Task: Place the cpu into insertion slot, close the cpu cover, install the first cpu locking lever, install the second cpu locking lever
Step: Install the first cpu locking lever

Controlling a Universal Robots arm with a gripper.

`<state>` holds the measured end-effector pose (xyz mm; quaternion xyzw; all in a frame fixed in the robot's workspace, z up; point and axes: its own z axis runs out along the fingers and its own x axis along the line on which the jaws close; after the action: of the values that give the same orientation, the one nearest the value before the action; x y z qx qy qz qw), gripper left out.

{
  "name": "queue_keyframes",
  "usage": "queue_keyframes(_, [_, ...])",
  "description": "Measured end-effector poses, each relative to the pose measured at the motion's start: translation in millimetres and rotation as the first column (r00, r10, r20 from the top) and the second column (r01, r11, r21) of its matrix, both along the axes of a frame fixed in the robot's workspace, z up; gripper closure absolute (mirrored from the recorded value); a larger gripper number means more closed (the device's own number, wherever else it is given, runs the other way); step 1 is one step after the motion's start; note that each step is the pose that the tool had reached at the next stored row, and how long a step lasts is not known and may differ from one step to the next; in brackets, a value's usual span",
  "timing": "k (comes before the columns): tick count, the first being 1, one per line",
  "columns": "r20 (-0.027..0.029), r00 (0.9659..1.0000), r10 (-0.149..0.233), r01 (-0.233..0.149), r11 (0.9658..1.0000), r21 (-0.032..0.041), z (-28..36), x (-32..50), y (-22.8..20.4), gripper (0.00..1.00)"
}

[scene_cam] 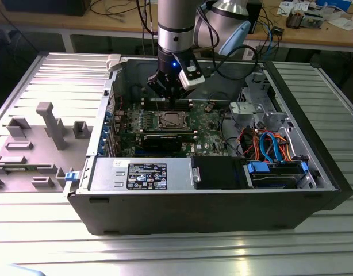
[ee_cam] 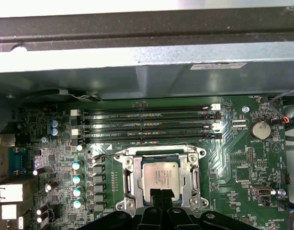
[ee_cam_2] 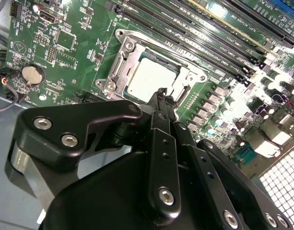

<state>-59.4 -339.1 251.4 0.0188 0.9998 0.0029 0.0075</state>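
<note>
The exterior view looks down from in front at the open computer case point(scene_cam: 211, 201), far enough back to take in the whole thing plus the arm. Both wrist views sit much closer over the motherboard point(ee_cam: 243, 158): the first faces it nearly square-on, the second looks at a slant past the gripper point(ee_cam_2: 161, 96). All three share the cpu point(ee_cam: 160, 176).

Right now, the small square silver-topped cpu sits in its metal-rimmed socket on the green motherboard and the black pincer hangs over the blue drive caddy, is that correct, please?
Not quite: the exterior view shows the black pincer hanging over the socket holding the silver-topped cpu, not the blue drive caddy. The rest holds.
</note>
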Motion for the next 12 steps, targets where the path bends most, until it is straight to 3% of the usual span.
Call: queue_keyframes(12, [0.0, 0.9999, 0.011, -0.011, 0.9999, 0.0, 0.0, 0.0, 0.0, 0.89])
